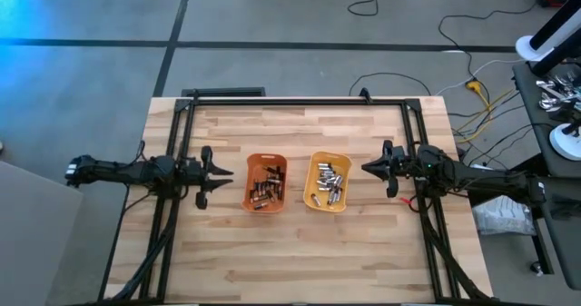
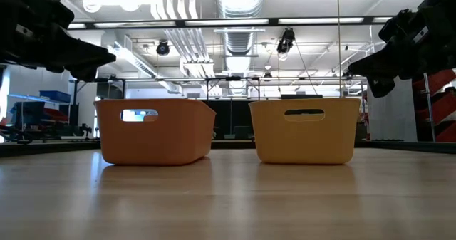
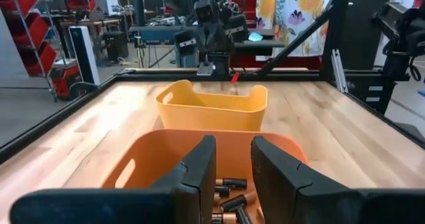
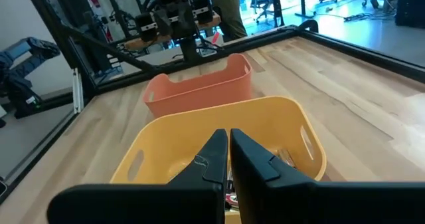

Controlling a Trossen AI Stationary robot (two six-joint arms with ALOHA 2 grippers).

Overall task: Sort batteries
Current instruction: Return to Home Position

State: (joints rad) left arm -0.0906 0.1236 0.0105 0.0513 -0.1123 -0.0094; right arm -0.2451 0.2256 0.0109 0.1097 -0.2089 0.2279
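High view: both arms sat at opposite sides of the wooden counter [image 1: 300, 251], in line with the two bins at its middle. Left gripper [image 1: 225, 172] pointed at the orange bin [image 1: 266, 157], just beside its outer wall and apart from it. Right gripper [image 1: 367, 168] pointed at the yellow bin [image 1: 329, 154], slightly further off. The bins stood side by side with a narrow gap, not touching.

Batteries showed well only from above. Brown-black batteries [image 1: 268, 190] lay piled in the orange bin, silver batteries [image 1: 332, 184] in the yellow bin.

Low view: only the bin walls and handle cutouts showed, with the contents hidden. It did give height, which the overhead shot didn't. Both grippers hung clear of the counter and higher than the bin rims, left on the orange side, right on the yellow side.

Left wrist view: the fingers [image 3: 199, 167] were parted by a modest gap with nothing between them. A few dark cells with coppery ends showed through that gap on the orange bin's floor. The yellow bin sat beyond, with the right arm facing back behind it.

Right wrist view: the fingers [image 4: 216, 151] were drawn almost together, only a sliver between them, holding nothing. The yellow bin's rim was below them, its contents mostly blocked by the fingers. The orange bin was past it, then the left arm.

Finger spacing couldn't be read from the high or low views, only from the wrist cams.
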